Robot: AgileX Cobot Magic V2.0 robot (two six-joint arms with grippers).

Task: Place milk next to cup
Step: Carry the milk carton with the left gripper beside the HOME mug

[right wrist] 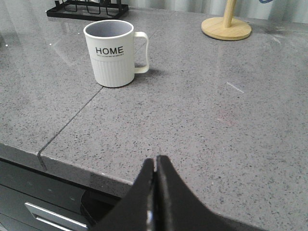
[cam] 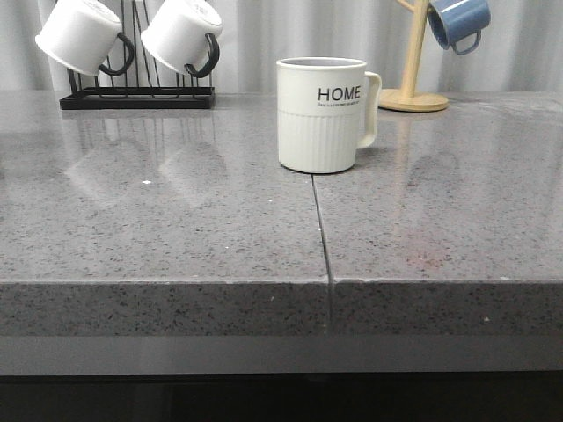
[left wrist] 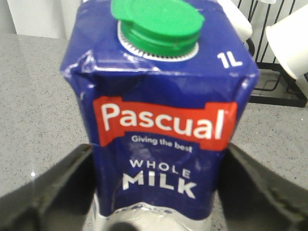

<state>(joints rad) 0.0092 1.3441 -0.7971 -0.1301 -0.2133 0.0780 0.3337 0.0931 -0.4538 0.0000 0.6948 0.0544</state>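
The milk (left wrist: pixel 159 110) fills the left wrist view: a dark blue carton with a green cap, a red "Pascual" band and "WHOLE MILK" lettering. My left gripper (left wrist: pixel 158 151) has a dark finger pressed against each side of the carton. Neither the milk nor the left gripper shows in the front view. The cup (cam: pixel 321 114), a cream ribbed mug marked "HOME", stands mid-counter with its handle to the right. It also shows in the right wrist view (right wrist: pixel 113 53). My right gripper (right wrist: pixel 155 161) is shut and empty over the counter's front edge, well short of the cup.
A black wire rack (cam: pixel 136 92) with two white black-handled mugs (cam: pixel 84 35) stands at the back left. A wooden stand (cam: pixel 413 88) with a blue mug (cam: pixel 457 22) is at the back right. A seam (cam: pixel 323 237) runs down the grey counter in front of the cup.
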